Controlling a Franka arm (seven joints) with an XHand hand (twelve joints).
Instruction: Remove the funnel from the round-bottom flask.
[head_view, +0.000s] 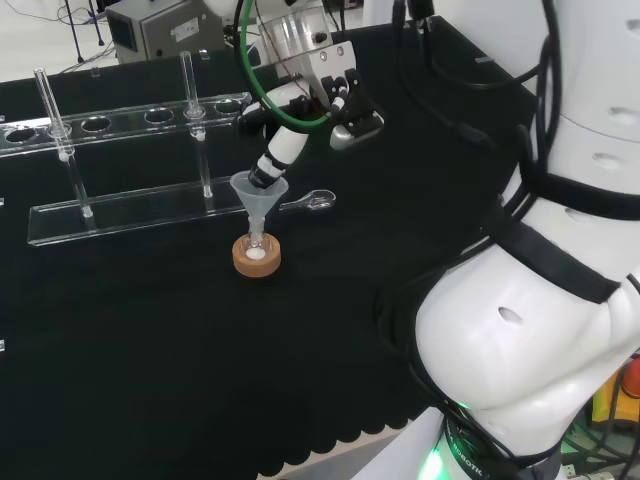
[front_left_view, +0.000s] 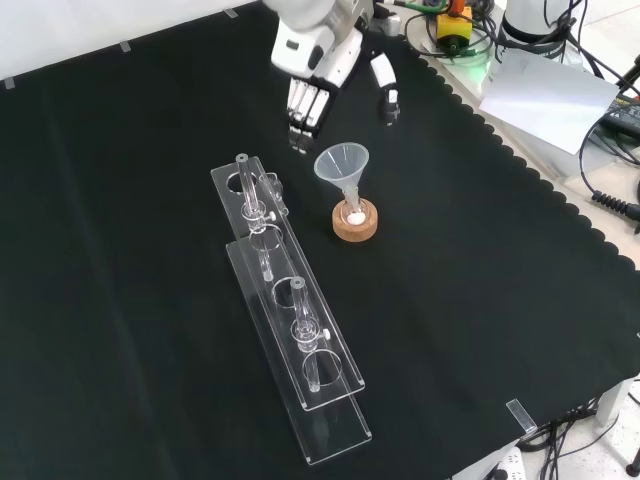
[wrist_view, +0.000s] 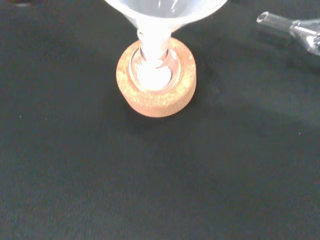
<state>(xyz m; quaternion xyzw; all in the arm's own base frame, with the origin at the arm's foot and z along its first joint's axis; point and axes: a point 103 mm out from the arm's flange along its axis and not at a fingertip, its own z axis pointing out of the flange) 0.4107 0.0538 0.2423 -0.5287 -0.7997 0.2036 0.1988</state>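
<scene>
A clear funnel (head_view: 259, 189) (front_left_view: 342, 164) (wrist_view: 165, 7) stands with its stem in the neck of a small round-bottom flask (head_view: 257, 248) (wrist_view: 152, 74). The flask holds a little white powder and sits in a cork ring (head_view: 257, 258) (front_left_view: 355, 223) (wrist_view: 155, 85). In the head view the hand (head_view: 300, 110) hangs just behind and above the funnel, and its straight fingertips (head_view: 268, 172) reach down to the funnel's rim. In the front view the hand (front_left_view: 312, 62) is beyond the funnel, with its fingers (front_left_view: 303, 108) pointing down and its thumb (front_left_view: 386, 85) spread apart. Nothing is held.
A long clear rack (head_view: 130, 205) (front_left_view: 290, 320) with upright glass tubes (head_view: 52, 110) stands left of the flask in both the head and front views. A small glass piece (head_view: 316, 200) (wrist_view: 295, 30) lies on the cloth beside the funnel. The arm's white links (head_view: 540, 300) rise at the right.
</scene>
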